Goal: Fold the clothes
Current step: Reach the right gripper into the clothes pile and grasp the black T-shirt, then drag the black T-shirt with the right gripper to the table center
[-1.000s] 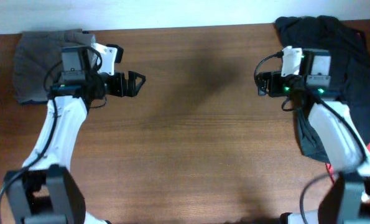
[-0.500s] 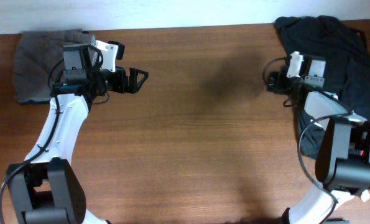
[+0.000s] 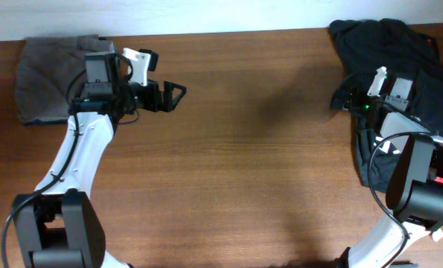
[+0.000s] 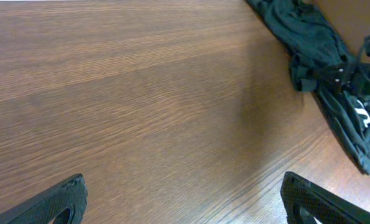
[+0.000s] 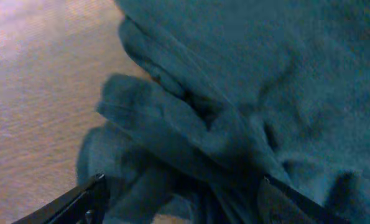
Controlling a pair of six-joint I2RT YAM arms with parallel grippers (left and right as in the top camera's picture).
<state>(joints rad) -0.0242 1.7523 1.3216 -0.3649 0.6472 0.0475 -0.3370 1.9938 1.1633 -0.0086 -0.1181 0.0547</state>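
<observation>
Where the right gripper (image 5: 185, 208) hangs at the table's right side, its jaws stand apart on either side of a bunched fold of the black T-shirt (image 5: 234, 93). The cloth lies between the fingers (image 5: 79, 202) but is not clamped, and the rest of the garment is heaped beyond toward the far right corner of the wooden table (image 3: 243, 171). The left gripper (image 3: 175, 95) hovers over bare wood, jaws wide apart with nothing between them, and behind it, at the far left corner, a grey-brown garment (image 3: 46, 78) lies folded.
</observation>
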